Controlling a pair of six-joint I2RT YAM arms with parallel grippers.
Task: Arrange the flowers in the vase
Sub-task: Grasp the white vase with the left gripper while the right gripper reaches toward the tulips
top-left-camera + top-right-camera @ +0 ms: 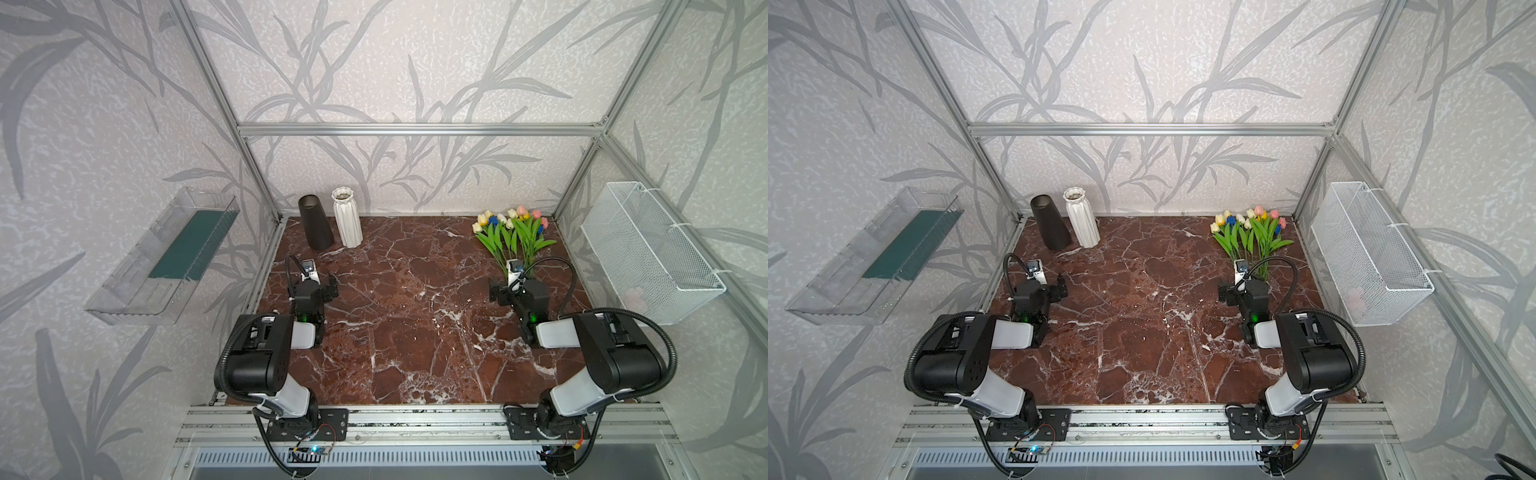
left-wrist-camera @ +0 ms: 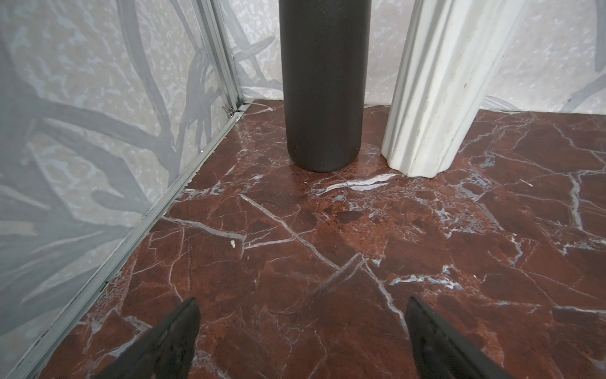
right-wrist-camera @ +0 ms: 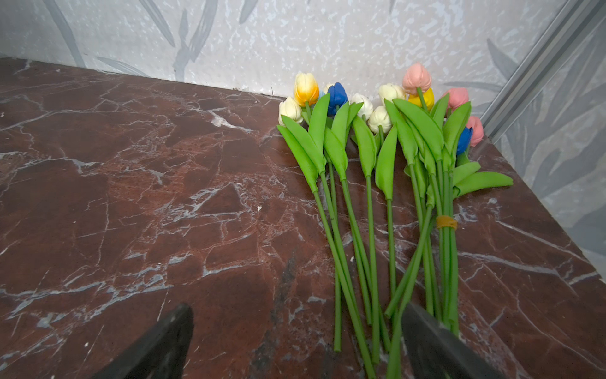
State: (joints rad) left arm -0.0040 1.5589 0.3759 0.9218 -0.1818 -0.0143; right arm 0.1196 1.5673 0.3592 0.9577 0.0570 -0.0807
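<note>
Plainly, the flowers (image 3: 386, 164) lie flat on the table (image 3: 131, 197) in its far right corner, heads at the back wall, stems running toward the right gripper (image 3: 296, 306). Its fingers stand wide with nothing between them. The stem ends reach one finger, off-centre in the gap (a sideways shift looks needed before closing). One bunch is tied with a yellow band (image 3: 446, 222); the rest lie loose. The left gripper (image 2: 302, 299), also wide and empty, faces the black vase (image 2: 323, 82) and white vase (image 2: 436, 98), side by side at the far left, well apart from the flowers. So the right arm is nearer. No writing is legible.
</note>
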